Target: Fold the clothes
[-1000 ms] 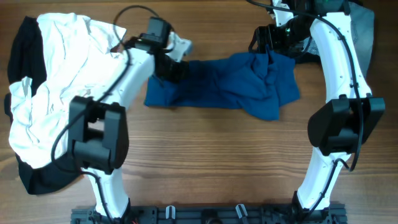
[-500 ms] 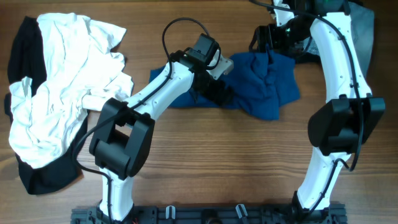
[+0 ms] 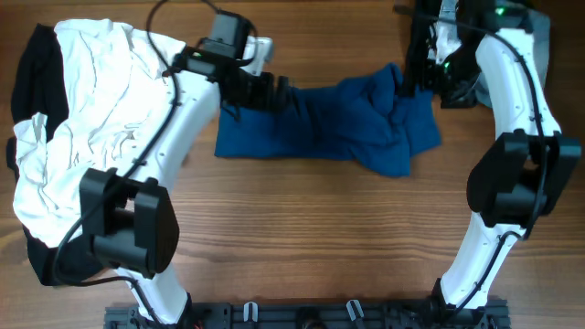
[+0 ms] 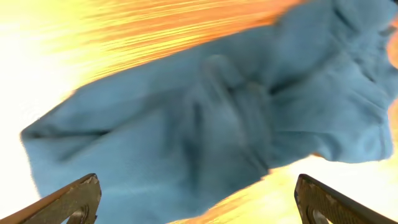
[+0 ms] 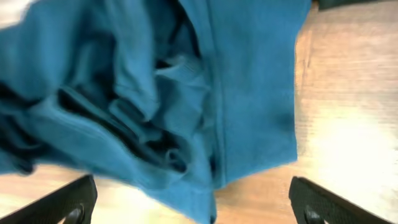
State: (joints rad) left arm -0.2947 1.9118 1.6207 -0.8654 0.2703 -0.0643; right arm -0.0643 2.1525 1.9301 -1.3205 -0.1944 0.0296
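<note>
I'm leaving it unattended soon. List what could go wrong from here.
1. The blue garment is bunched into overlapping folds under the open right gripper; closing there would likely pinch several layers, not one edge.
2. The left gripper is open over smoother cloth, but its view is blurred, so a grab may miss the edge.
3. The left arm runs along the white clothes pile; a wide sweep could drag it.
</note>
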